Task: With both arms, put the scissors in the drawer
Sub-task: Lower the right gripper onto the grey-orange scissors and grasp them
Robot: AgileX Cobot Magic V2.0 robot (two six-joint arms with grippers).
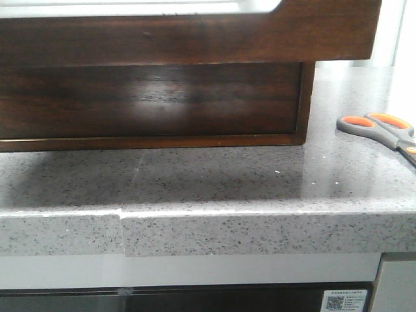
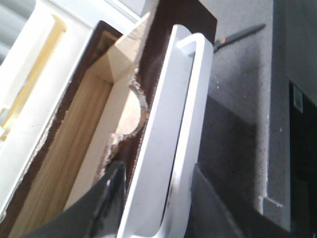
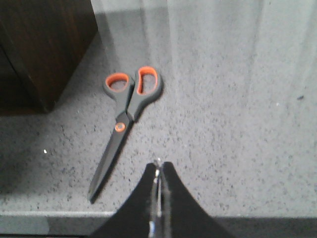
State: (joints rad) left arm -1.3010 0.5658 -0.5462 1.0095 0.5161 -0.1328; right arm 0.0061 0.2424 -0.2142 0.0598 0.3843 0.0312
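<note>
**Scissors lie flat by the wooden box, drawer pulled out**

The small scissors with grey handles and orange loop linings [image 3: 125, 121] lie flat on the grey speckled stone bench [image 1: 214, 182]. In the front view the scissors [image 1: 380, 129] sit at the far right, and their blades run off the side of the picture. They are near the right corner of the dark brown wooden box [image 1: 305, 104] but do not touch it. Bare bench lies between them. The blade tips point toward the front edge of the bench and stop just short of it.

The right gripper [image 3: 157, 171] hangs over the bench near the blade tips. Its black jaws are pressed together with nothing between them. There is open bench all around the scissors on the side away from the box.

The wide dark brown glossy drawer with a half-round notch in its front [image 2: 130, 113] is pulled out. Its pale wood floor shows inside. The front view shows the drawer [image 1: 188, 29] reaching out over the bench, with a dark shadow under it.

The left gripper [image 2: 148, 198] is at the drawer's front edge. One black finger [image 2: 106, 198] sits inside the front and the other is outside. A white curved part blocks the view, so I cannot tell how wide the jaws are or if they hold the edge.
</note>
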